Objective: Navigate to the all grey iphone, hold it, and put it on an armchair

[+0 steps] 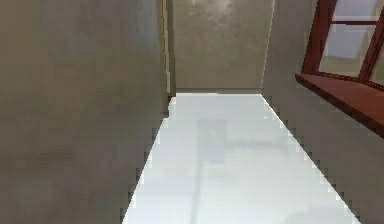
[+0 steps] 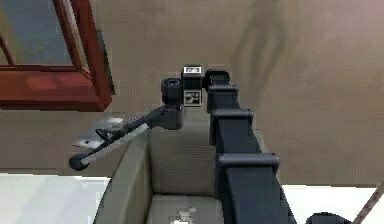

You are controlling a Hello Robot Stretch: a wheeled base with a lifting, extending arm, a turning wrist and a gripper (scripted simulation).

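Observation:
In the arm side view my dark arm [image 2: 240,150] rises from the bottom edge and ends at two white marker squares. The gripper [image 2: 88,154] reaches left from there, its thin fingers slanting down in front of the wall. A small flat grey thing [image 2: 110,128], in shape and colour like the phone, hangs at the fingers clear of any surface, so the gripper holds it. Below the gripper stands a beige-grey armchair [image 2: 175,165], with its left armrest [image 2: 125,185] under the fingers. A small pale speck [image 2: 185,212] lies on the seat.
A window with a red-brown frame [image 2: 60,95] sits in the wall at the arm side view's upper left. The forward view shows a narrow white floor [image 1: 235,160] between brown walls [image 1: 70,100], with the same kind of window [image 1: 345,60] on the right.

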